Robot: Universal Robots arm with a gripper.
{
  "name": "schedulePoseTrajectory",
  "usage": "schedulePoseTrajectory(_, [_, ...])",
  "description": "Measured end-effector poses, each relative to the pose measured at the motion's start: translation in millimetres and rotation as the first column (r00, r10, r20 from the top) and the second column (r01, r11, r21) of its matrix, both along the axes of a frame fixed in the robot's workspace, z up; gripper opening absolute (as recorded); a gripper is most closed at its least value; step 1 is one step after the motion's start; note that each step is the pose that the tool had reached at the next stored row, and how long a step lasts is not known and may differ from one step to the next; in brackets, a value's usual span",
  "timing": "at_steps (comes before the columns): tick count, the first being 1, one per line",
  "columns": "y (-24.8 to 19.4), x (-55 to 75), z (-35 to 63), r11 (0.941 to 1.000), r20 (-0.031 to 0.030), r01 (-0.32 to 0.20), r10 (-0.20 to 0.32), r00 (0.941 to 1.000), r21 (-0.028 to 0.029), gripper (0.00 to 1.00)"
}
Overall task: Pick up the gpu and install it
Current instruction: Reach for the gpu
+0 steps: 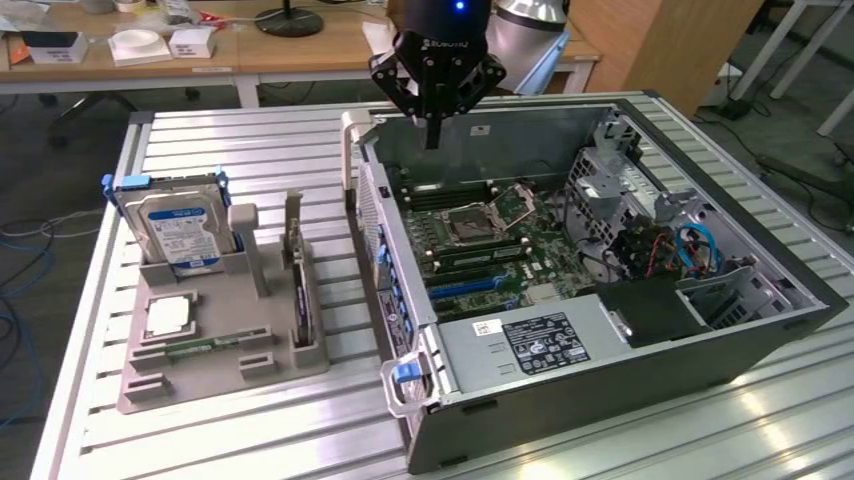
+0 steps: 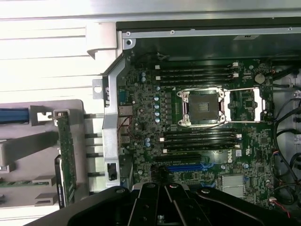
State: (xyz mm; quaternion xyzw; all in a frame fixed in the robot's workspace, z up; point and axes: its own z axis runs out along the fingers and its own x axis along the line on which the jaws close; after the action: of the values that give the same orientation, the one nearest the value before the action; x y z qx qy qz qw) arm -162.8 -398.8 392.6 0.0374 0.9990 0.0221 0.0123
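The gpu stands edge-on in a slot of the grey holder on the exterior view's left, beside the open computer case. In the wrist view the gpu shows as a thin green board next to the case wall. My gripper hangs above the far end of the case, over the motherboard, well apart from the gpu. Its fingers are shut together and hold nothing. The motherboard's blue card slot lies bare near the gripper body.
The holder also carries a blue-labelled hard drive, a processor chip and a memory stick. The case holds a power supply, a drive cage and cables. Desks stand behind the slatted table.
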Motion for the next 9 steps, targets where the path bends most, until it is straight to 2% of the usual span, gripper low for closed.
schedulePoseTrajectory(9, [0.0, -11.0, -0.2, 1.0000, -0.0001, 0.000, 0.000, 1.0000, 0.0000, 0.10])
